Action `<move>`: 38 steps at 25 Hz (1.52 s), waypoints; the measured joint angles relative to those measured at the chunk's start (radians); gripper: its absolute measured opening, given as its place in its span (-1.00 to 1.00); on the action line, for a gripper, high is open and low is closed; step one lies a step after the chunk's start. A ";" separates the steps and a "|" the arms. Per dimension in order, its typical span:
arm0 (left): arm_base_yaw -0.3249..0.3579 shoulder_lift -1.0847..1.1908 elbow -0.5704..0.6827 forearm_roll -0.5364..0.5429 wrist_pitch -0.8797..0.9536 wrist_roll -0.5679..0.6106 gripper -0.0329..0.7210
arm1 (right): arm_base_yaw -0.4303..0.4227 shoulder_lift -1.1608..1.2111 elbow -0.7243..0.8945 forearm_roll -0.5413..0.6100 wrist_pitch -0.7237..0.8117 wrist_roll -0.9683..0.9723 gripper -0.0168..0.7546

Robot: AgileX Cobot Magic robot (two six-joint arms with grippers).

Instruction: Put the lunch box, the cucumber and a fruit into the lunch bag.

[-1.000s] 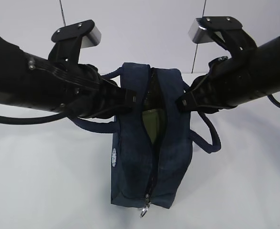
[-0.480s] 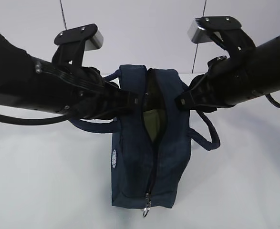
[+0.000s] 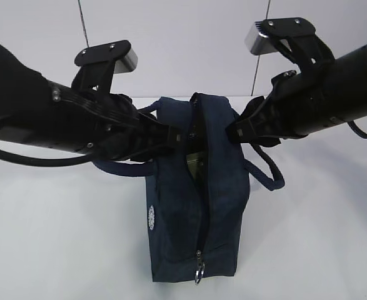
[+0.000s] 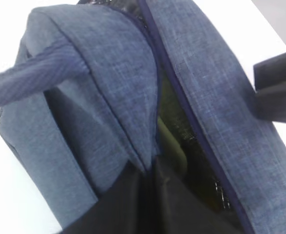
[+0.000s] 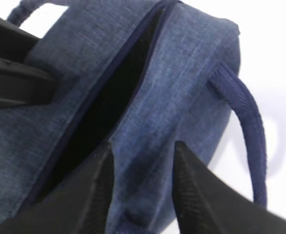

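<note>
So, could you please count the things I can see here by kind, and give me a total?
Lunch bag: 1
Loop handles on the bag: 2
Silver zip pull: 1
Pale green item seen through the bag's opening, probably the lunch box: 1
Robot grippers, left and right: 2
Total: 7

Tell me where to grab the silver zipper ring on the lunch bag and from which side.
Take the silver ring pull itself, which hangs free at the near lower end of the lunch bag. Probably best to come from the camera side, low, with one pincer finger on each flat face of the ring, since it dangles clear of the fabric there.
</note>
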 joint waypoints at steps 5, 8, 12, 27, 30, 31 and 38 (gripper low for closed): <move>0.040 0.000 0.000 0.004 0.005 0.000 -0.11 | 0.000 0.000 0.000 0.013 0.000 -0.005 -0.22; 0.051 0.000 0.000 0.004 0.007 0.000 0.15 | 0.000 0.000 0.000 0.058 0.000 -0.033 -0.19; 0.052 0.000 -0.004 0.004 0.003 0.000 0.21 | 0.000 0.000 -0.004 0.116 0.000 -0.059 -0.19; 0.052 -0.097 -0.024 0.152 0.043 0.004 0.23 | 0.000 0.000 -0.058 0.132 0.021 -0.065 -0.17; 0.052 -0.146 -0.024 0.200 0.108 0.004 0.23 | 0.000 0.000 -0.064 0.132 0.062 -0.065 -0.17; 0.052 -0.164 -0.024 0.212 0.127 0.004 0.23 | 0.000 0.000 -0.064 0.127 0.079 -0.065 -0.17; 0.052 -0.245 -0.024 0.266 0.241 0.004 0.22 | 0.000 -0.063 -0.064 0.082 0.152 -0.066 -0.17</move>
